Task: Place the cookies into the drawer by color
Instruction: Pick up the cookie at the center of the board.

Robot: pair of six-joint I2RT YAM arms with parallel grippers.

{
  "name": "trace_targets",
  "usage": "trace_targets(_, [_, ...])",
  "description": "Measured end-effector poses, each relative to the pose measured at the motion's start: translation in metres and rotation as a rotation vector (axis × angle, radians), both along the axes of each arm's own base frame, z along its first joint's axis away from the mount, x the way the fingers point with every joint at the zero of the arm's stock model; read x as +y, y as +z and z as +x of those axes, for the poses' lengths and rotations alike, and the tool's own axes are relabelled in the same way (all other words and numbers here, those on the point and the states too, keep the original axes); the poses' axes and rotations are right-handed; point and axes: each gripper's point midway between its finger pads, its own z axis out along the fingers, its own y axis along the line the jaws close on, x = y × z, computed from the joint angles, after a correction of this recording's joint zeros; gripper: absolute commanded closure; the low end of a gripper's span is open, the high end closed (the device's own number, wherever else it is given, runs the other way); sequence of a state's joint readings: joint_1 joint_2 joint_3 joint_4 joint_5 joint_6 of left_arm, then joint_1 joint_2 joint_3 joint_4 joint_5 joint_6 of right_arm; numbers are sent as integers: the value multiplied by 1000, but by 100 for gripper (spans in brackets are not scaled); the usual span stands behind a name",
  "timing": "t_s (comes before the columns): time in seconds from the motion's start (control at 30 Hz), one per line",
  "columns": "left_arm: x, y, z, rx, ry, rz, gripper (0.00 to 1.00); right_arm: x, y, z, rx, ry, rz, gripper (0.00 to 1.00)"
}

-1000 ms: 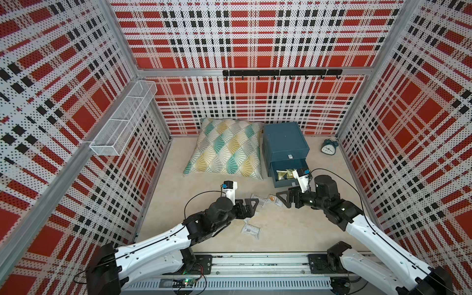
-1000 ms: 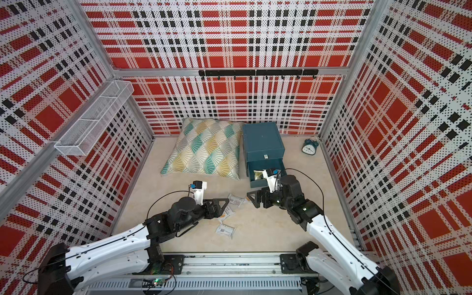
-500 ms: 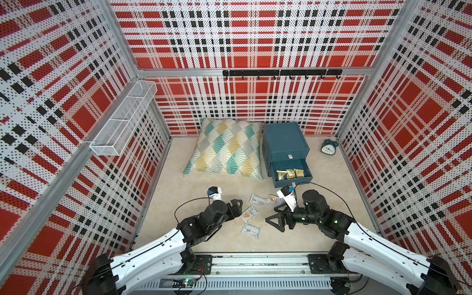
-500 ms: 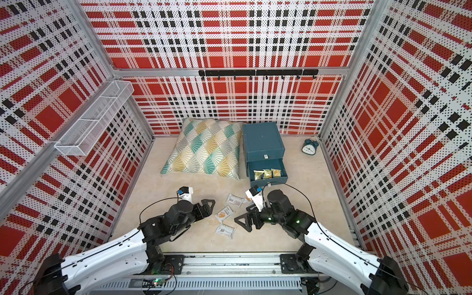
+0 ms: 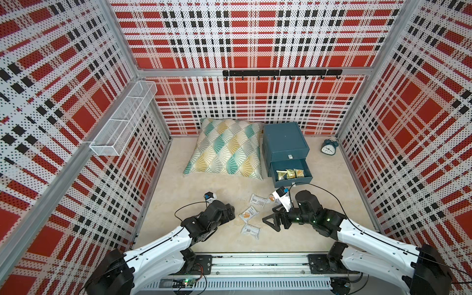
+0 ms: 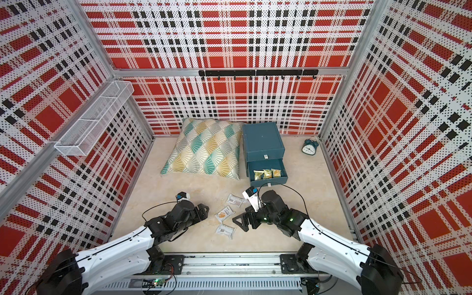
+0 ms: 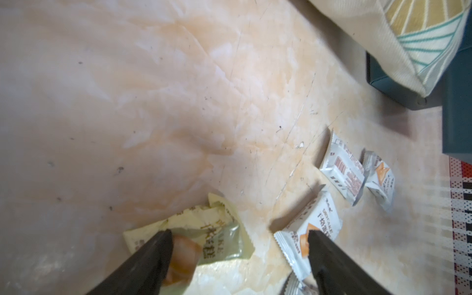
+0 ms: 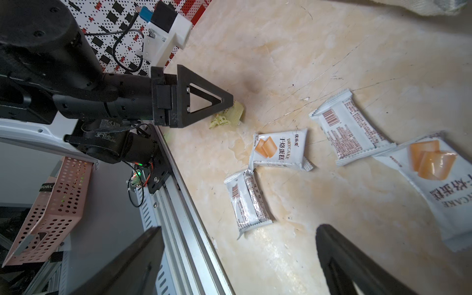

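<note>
We see the left pincer (image 7: 238, 233) wide open low over a yellow cookie packet (image 7: 217, 224), and the right pincer (image 8: 238, 227) open and empty above white cookie packets (image 8: 278, 149).

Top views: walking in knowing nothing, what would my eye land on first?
The loud red, black and white plaid walls all round. Next, the teal drawer chest at the back, one drawer pulled open with yellow cookies inside, and white cookies scattered on the beige surface in front of it.
</note>
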State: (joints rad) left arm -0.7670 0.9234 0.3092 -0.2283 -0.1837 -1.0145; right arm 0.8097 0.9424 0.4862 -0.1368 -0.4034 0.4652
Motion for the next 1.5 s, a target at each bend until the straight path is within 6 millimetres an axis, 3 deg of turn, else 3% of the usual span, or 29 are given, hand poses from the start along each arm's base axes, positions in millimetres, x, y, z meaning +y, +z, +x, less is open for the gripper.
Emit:
trace_targets(0.27, [-41, 7, -24, 3, -117, -100, 10, -3, -4, 1, -3, -15, -10, 0])
trace_targets(0.43, [-45, 15, -26, -20, -109, -120, 11, -5, 3, 3, -28, -33, 5, 0])
trace_targets(0.6, [-35, 22, -17, -64, -57, -82, 30, -8, 13, 6, -58, -56, 28, 3])
trace_targets(0.7, [-26, 13, -13, -59, -37, -28, 43, -10, 11, 6, -55, -67, 28, 5])
trace_targets(0.9, [-11, -7, -4, -21, -15, 91, 57, -11, 5, 5, -39, -72, 17, 7])
trace_targets(1.0, [-8, -11, -1, -16, -14, 129, 74, -11, 5, 5, -38, -72, 18, 7])
trace_targets(1.17, [-5, -16, 2, -10, -23, 161, 83, -11, 4, 5, -35, -74, 18, 7])
trace_targets(1.33, [-5, -15, 4, -18, -25, 163, 100, -10, 3, 5, -34, -74, 18, 7])
trace_targets(1.5, [-6, -14, 5, -21, -28, 162, 100, -10, 3, 6, -31, -80, 19, 0])
